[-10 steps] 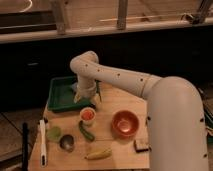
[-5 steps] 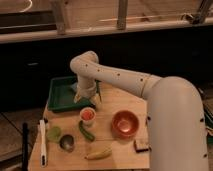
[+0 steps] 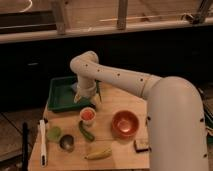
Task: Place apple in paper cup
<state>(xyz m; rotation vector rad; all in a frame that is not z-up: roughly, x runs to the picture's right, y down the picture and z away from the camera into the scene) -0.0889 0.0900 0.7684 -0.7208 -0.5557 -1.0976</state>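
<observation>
From my remote station, I see the apple (image 3: 88,114) sitting inside the paper cup (image 3: 87,117), a small white cylinder standing upright on the wooden table (image 3: 120,100) just in front of a green tray (image 3: 60,95). The gripper (image 3: 86,96) hangs just above and behind the cup, over the tray's front edge; its fingers are open. A dark green cucumber (image 3: 86,131) lies on the table just in front of the cup, angled toward the front. To its left sit a pale green round object (image 3: 53,133) and a grey round object (image 3: 67,143). A yellow banana (image 3: 99,153) lies near the front edge. A glossy orange-red bowl (image 3: 125,123) stands to the cup's right, apart from it, with a small dark block (image 3: 141,145) near the right front corner. A long white utensil (image 3: 43,142) lies along the left edge. The white arm (image 3: 120,80) reaches in from the right, bends at a rounded elbow and turns downward to the gripper.
</observation>
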